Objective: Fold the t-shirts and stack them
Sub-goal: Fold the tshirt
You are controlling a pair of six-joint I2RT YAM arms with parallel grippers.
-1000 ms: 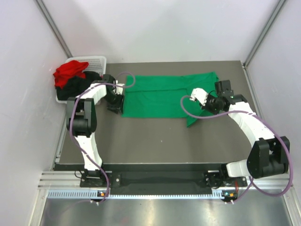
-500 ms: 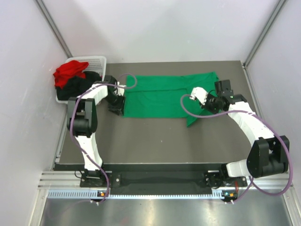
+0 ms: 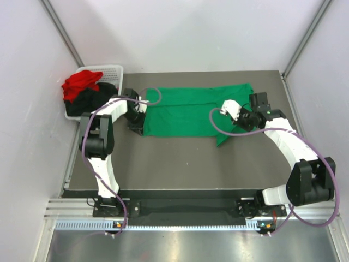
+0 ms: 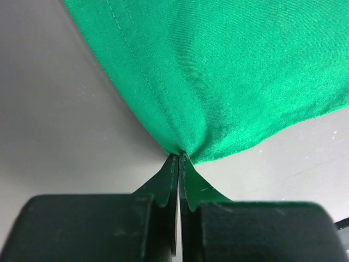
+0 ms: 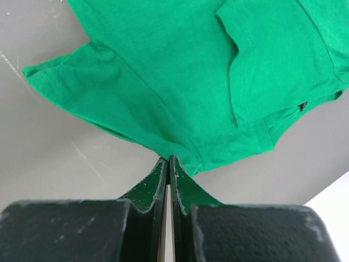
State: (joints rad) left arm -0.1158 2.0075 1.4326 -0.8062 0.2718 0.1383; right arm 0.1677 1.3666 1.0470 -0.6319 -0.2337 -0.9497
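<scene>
Grey-brown matte table top [image 3: 180, 158], lightly scratched, shut in on three sides by plain white walls [image 3: 185, 33], with a ribbed aluminium rail [image 3: 180, 210] along its near edge. One green t-shirt [image 3: 185, 112], lying as a long band across the far half of the surface, stretched between the two grippers. The left gripper [image 4: 179, 157] is pinched tight on the shirt's stitched edge, the cloth fanning away from its tips and bare table on either side of them. The right gripper [image 5: 168, 159] is likewise clamped on a bunched edge, with hems and an overlapped fold just beyond its tips. One white basket [image 3: 112, 71], outboard of the left gripper at the far left corner, holds a red t-shirt [image 3: 80, 84] heaped on a black t-shirt [image 3: 92, 99].
</scene>
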